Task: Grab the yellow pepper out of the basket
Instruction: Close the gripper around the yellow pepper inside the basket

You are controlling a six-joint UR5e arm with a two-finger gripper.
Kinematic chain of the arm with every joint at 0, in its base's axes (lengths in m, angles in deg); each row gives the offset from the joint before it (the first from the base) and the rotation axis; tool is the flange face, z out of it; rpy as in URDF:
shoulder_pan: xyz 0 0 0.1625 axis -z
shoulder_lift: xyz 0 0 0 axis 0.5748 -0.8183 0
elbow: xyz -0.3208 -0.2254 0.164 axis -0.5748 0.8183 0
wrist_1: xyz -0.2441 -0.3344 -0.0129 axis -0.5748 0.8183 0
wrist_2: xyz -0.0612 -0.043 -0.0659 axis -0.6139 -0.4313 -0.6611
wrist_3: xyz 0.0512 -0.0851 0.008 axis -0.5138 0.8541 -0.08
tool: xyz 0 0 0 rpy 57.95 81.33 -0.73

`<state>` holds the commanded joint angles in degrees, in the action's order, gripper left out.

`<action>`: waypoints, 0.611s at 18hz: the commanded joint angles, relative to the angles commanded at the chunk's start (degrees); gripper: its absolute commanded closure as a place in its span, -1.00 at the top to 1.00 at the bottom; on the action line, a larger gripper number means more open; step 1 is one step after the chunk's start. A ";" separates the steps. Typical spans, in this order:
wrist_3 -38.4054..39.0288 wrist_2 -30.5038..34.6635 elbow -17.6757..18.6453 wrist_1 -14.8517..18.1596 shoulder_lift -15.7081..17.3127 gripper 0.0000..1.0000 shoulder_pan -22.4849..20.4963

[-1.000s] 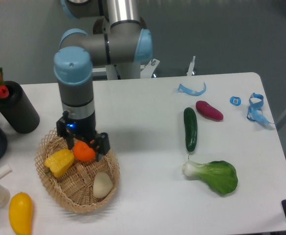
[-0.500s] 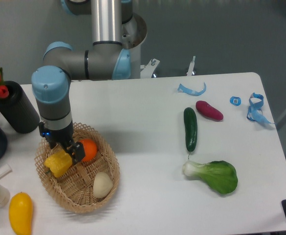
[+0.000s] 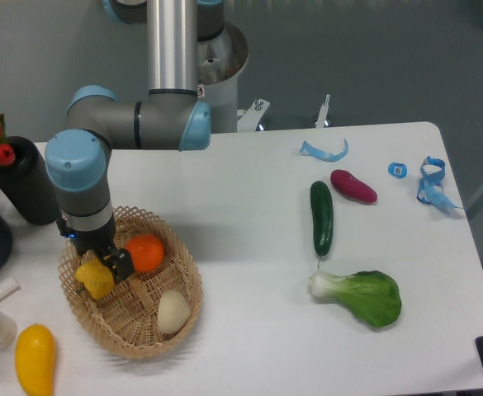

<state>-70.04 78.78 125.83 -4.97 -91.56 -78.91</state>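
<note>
Inside one basket (image 3: 142,326): one yellow pepper (image 3: 95,280), two other items.

Robotics lab: arm (image 3: 154,124) over white table (image 3: 249,330)

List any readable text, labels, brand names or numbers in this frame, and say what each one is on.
None can be read.
The small blue tag near the table's right edge has a pale patch that could be a label, but it is too small to read.
The robot arm shows no legible branding, and the basket carries no marking.
</note>
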 joint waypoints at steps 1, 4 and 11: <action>0.00 0.00 0.00 0.00 -0.18 1.00 0.09; 0.00 0.00 0.00 -0.09 -0.62 1.00 0.18; 0.00 0.00 -0.26 -0.09 -1.58 1.00 0.53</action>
<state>-70.04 78.78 125.56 -5.06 -93.14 -78.38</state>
